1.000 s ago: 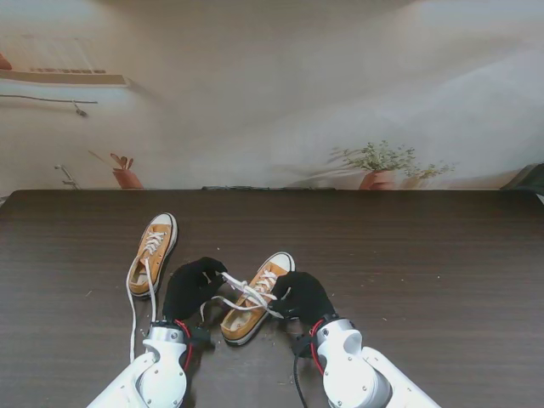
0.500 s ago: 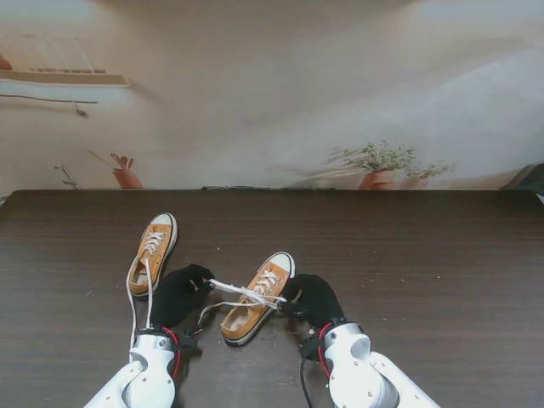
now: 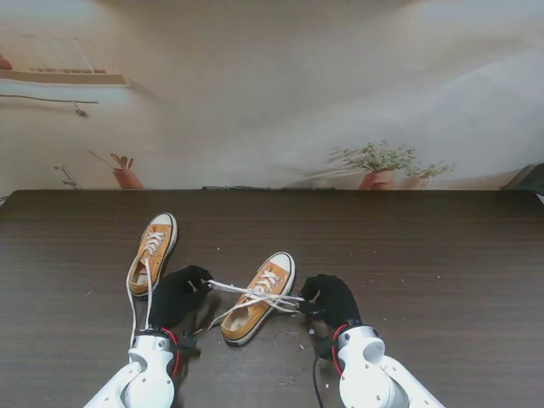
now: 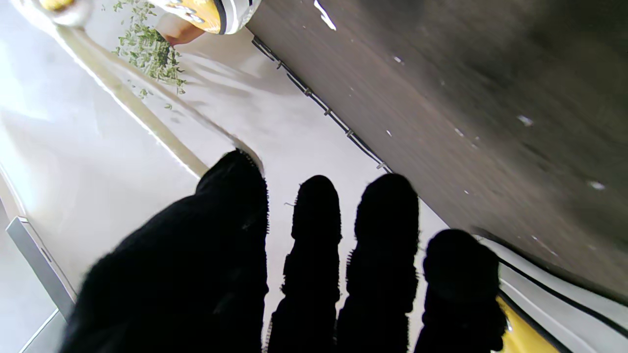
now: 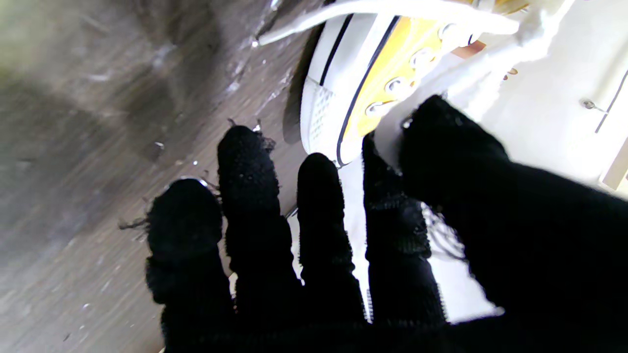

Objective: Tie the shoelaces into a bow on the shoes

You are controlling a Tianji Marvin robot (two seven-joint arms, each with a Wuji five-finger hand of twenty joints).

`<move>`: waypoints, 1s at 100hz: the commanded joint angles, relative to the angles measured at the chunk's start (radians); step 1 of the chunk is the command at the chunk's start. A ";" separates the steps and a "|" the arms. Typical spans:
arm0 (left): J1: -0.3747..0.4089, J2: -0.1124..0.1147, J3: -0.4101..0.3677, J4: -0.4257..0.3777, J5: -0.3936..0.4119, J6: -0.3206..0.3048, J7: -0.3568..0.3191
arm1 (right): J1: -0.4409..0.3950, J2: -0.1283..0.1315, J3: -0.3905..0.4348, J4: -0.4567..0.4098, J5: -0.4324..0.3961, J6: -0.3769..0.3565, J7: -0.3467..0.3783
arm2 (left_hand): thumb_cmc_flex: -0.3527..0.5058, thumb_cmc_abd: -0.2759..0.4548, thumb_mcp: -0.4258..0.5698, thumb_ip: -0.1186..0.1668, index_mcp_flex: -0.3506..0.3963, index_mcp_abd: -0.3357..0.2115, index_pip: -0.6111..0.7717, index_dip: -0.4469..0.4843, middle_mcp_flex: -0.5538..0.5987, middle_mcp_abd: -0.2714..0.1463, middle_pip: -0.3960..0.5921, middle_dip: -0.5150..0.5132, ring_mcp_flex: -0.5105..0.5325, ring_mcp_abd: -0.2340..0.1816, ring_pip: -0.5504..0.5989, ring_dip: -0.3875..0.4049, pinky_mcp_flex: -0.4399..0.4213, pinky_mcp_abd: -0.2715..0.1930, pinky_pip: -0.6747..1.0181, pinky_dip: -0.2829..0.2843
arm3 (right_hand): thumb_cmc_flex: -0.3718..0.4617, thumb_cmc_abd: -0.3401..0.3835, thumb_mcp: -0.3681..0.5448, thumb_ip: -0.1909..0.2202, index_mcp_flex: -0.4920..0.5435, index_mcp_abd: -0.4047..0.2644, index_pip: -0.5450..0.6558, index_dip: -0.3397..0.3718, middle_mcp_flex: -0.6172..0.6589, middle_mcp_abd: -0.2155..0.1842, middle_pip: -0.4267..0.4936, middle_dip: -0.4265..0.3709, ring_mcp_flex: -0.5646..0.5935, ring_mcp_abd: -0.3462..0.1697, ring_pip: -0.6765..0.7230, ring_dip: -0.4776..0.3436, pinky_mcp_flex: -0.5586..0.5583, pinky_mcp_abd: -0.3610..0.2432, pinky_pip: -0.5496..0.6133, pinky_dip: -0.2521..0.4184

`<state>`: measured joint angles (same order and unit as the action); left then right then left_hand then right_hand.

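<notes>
Two mustard-yellow canvas shoes are sitting on the dark wood-grain bench [image 3: 425, 246]. The nearer shoe [image 3: 259, 296] is lying between the two gloved hands, its white toe cap pointing toward one o'clock. The second shoe [image 3: 154, 252] is resting at about ten o'clock from it, well apart, toe toward twelve, with two loose lace [image 3: 133, 314] ends trailing off its heel end toward me along the bench.

The left hand [image 3: 179, 295] is sitting at nine o'clock of the nearer shoe, fingers curled around one white lace end. The right hand [image 3: 330, 299] is sitting at three o'clock of that shoe, pinching the other lace end. The laces [image 3: 246, 294] are stretching taut between the two hands, crossing over the shoe's tongue; no bow is showing.

In the left wrist view the gloved fingers [image 4: 316, 230] are lying side by side, and the lace itself is showing there. In the right wrist view the thumb is pressing against a finger [image 5: 392, 220] right beside the shoe's eyelets [image 5: 392, 86], with white lace running past them.

Pale specks and crumbs are dotting the bench around the nearer shoe. Beyond the far edge, a backdrop with painted potted plants [image 3: 378, 166] is filling the view, well clear of both arms.
</notes>
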<state>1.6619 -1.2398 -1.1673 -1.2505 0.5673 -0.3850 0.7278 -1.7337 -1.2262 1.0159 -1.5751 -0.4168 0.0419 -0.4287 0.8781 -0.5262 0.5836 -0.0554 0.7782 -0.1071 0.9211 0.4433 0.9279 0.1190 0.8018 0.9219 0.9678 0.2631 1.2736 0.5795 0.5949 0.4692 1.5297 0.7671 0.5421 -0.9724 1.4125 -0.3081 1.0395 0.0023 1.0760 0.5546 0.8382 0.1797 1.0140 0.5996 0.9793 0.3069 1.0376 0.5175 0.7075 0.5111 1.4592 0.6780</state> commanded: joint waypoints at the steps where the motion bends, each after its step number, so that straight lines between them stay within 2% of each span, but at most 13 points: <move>1: 0.031 -0.002 0.001 0.053 -0.001 0.009 0.002 | -0.009 0.007 0.004 0.003 0.001 0.003 0.011 | 0.020 -0.005 0.011 0.035 0.032 -0.020 0.031 0.012 0.009 0.013 -0.006 0.011 -0.023 0.009 0.001 0.026 -0.005 0.047 0.005 0.018 | 0.054 -0.012 0.105 0.055 0.073 -0.095 0.049 0.013 0.016 0.016 -0.004 -0.012 0.006 0.012 0.012 -0.006 0.006 0.019 0.018 -0.013; 15: 0.026 -0.014 -0.001 0.059 -0.004 0.021 0.050 | -0.013 0.007 0.009 0.002 0.003 0.000 0.009 | 0.016 -0.005 0.030 0.033 0.021 -0.010 0.041 0.034 0.012 0.017 -0.003 0.016 -0.019 0.016 0.003 0.026 -0.002 0.054 0.007 0.019 | 0.053 -0.013 0.108 0.054 0.074 -0.095 0.049 0.013 0.017 0.016 -0.004 -0.012 0.006 0.010 0.012 -0.006 0.006 0.020 0.018 -0.014; 40: 0.024 -0.025 -0.001 0.052 -0.016 0.072 0.089 | -0.017 0.006 0.011 0.004 0.003 0.006 0.005 | 0.020 -0.001 0.035 0.028 0.014 0.012 0.044 0.041 0.011 0.024 0.004 0.015 -0.011 0.023 0.006 0.024 0.006 0.063 0.010 0.022 | 0.056 -0.015 0.110 0.053 0.074 -0.086 0.051 0.014 0.017 0.016 -0.004 -0.013 0.006 0.011 0.012 -0.007 0.007 0.019 0.019 -0.015; 89: 0.022 -0.043 -0.006 0.040 -0.054 0.159 0.128 | -0.035 0.004 0.031 0.017 -0.013 0.040 -0.013 | 0.039 0.019 0.024 0.018 -0.016 0.041 0.059 0.051 -0.002 0.038 0.021 0.009 -0.013 0.028 0.010 0.018 0.005 0.069 0.008 0.024 | 0.075 -0.008 0.106 0.050 0.070 -0.048 0.059 0.029 0.019 0.020 0.001 -0.017 0.010 0.010 0.015 -0.008 0.010 0.016 0.020 -0.020; 100: 0.025 -0.043 -0.007 0.034 -0.057 0.175 0.125 | -0.039 0.004 0.035 0.020 -0.016 0.046 -0.017 | 0.057 0.036 -0.004 0.012 -0.033 0.041 0.066 0.057 -0.011 0.040 0.025 0.004 -0.016 0.028 0.012 0.014 0.000 0.066 0.004 0.024 | 0.075 -0.008 0.105 0.049 0.071 -0.047 0.058 0.030 0.020 0.019 0.003 -0.018 0.012 0.008 0.016 -0.008 0.011 0.015 0.021 -0.021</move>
<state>1.6597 -1.2749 -1.1805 -1.2476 0.5146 -0.2237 0.8675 -1.7635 -1.2259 1.0453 -1.5617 -0.4301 0.0809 -0.4566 0.8782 -0.5262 0.5826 -0.0553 0.7739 -0.1001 0.9391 0.4699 0.9282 0.1581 0.8117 0.9219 0.9678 0.2826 1.2736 0.5795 0.5951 0.4695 1.5296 0.7723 0.5422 -0.9732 1.4128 -0.3080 1.0395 0.0023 1.0759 0.5546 0.8464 0.1799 1.0140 0.5995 0.9793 0.3071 1.0376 0.5175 0.7089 0.5116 1.4599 0.6644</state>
